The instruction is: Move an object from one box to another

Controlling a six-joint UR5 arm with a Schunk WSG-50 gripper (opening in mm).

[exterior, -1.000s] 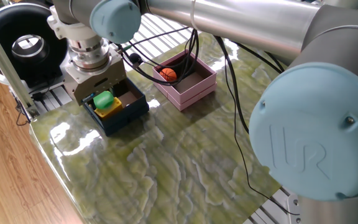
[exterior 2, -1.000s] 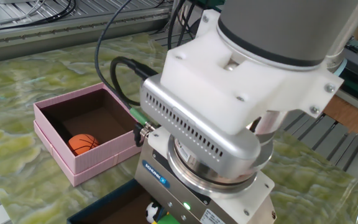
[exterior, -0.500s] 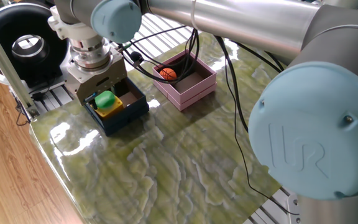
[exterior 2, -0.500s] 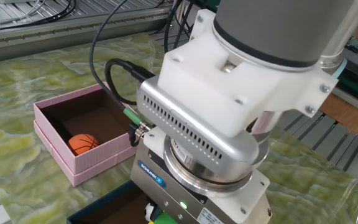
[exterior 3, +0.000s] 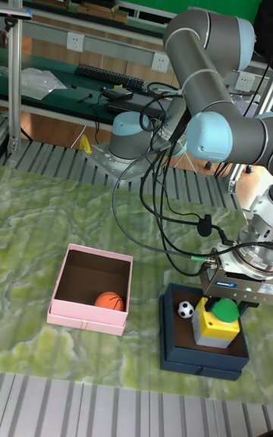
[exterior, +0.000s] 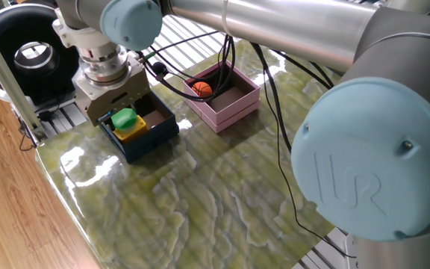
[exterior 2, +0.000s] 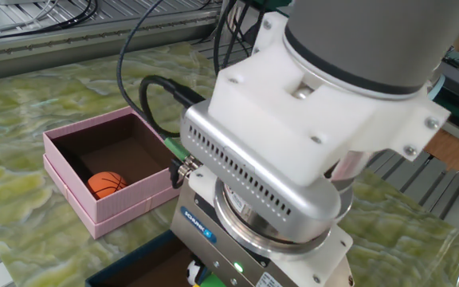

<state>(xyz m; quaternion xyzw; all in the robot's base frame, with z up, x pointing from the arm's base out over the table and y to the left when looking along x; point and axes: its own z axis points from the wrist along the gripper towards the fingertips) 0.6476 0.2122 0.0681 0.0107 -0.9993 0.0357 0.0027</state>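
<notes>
The navy-blue box (exterior: 157, 133) (exterior 3: 203, 358) holds a yellow block (exterior: 132, 131) (exterior 3: 213, 325) with a green piece (exterior: 124, 118) (exterior 3: 224, 308) on top, and a small soccer ball (exterior 3: 186, 309). My gripper (exterior: 116, 104) (exterior 3: 227, 297) hangs directly over the block, reaching down into this box. Its fingers are apart, on both sides of the green piece. The pink box (exterior: 230, 104) (exterior 2: 70, 195) (exterior 3: 85, 308) stands beside the navy one and holds a small basketball (exterior: 201, 89) (exterior 2: 106, 183) (exterior 3: 111, 301).
Black cables (exterior: 222, 56) trail from the wrist over the pink box. A black round device (exterior: 21, 48) sits past the table's left end. The green marbled tabletop (exterior: 222, 187) has metal rails (exterior 3: 91, 171) along its sides, and the arm's elbow (exterior: 364, 179) looms in the foreground.
The wrist has shifted slightly to the left above the navy box. The block, the balls and both boxes have stayed where they were.
</notes>
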